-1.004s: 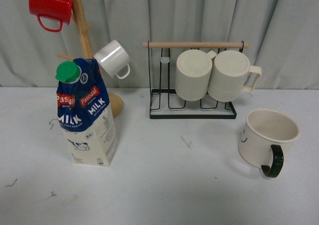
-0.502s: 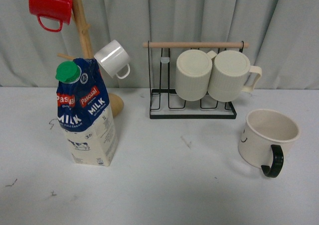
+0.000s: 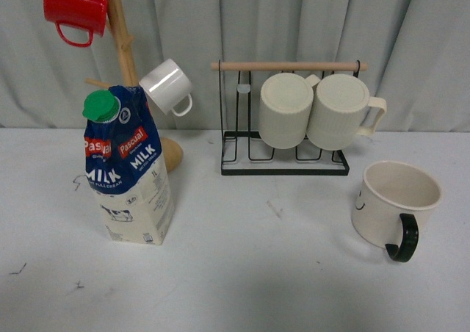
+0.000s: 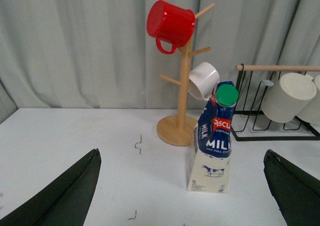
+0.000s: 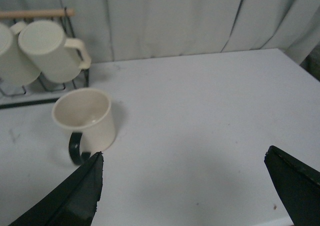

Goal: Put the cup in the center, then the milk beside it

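The cup (image 3: 393,203), wide and cream with a black handle and a small smiley mark, stands upright at the right of the white table. It also shows in the right wrist view (image 5: 86,118). The milk (image 3: 128,167), a blue, red and white Pascual carton with a green cap, stands upright at the left. It also shows in the left wrist view (image 4: 212,141). Neither arm shows in the front view. My left gripper (image 4: 182,186) is open and empty, with the carton ahead of it. My right gripper (image 5: 182,186) is open and empty, with the cup off to one side of it.
A wooden mug tree (image 3: 125,53) behind the carton holds a red mug (image 3: 73,7) and a small white mug (image 3: 167,86). A black wire rack (image 3: 283,152) at the back holds two ribbed cream mugs (image 3: 316,112). Grey curtains hang behind the table (image 3: 257,273).
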Robot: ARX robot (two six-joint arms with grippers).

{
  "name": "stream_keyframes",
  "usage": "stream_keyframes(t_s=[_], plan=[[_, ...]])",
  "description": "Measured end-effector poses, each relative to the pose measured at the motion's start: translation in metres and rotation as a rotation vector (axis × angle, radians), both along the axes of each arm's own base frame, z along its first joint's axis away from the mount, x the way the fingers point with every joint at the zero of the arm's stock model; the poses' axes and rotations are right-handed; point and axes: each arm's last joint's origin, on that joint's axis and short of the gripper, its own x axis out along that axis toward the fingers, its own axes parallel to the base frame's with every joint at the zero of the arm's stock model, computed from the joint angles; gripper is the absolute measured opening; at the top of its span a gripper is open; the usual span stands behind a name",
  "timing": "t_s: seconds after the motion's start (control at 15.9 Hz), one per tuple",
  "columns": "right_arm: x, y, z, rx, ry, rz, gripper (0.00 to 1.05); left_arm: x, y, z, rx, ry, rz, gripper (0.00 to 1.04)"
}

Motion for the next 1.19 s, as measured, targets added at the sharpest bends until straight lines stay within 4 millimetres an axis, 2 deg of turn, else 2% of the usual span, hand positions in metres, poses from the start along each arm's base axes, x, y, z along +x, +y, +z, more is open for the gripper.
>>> stream_keyframes(t_s=[0.13, 0.31, 0.5, 0.56, 0.82, 0.88, 1.0, 1.19], plan=[[0.025, -0.014, 0.015, 0.037, 0.004, 0.005, 0.98, 0.000, 0.000, 0.000, 0.000, 0.000, 0.000, 0.98], [0.078, -0.022, 0.008, 0.170, 0.185, 0.057, 0.98, 0.000, 0.000, 0.000, 0.000, 0.001, -0.001, 0.98], [0.138, -0.016, 0.025, 0.279, 0.243, 0.099, 0.98, 0.000, 0.000, 0.000, 0.000, 0.001, -0.001, 0.98], [0.153, -0.011, 0.025, 0.307, 0.278, 0.124, 0.98, 0.000, 0.000, 0.000, 0.000, 0.001, -0.001, 0.98], [0.208, 0.009, 0.001, 0.357, 0.512, 0.106, 0.98, 0.000, 0.000, 0.000, 0.000, 0.001, -0.001, 0.98], [0.217, 0.014, -0.010, 0.358, 0.586, 0.094, 0.98, 0.000, 0.000, 0.000, 0.000, 0.001, -0.001, 0.98], [0.232, 0.020, -0.027, 0.345, 0.628, 0.079, 0.98, 0.000, 0.000, 0.000, 0.000, 0.000, 0.000, 0.98], [0.250, 0.022, -0.041, 0.349, 0.671, 0.046, 0.98, 0.000, 0.000, 0.000, 0.000, 0.001, -0.001, 0.98]])
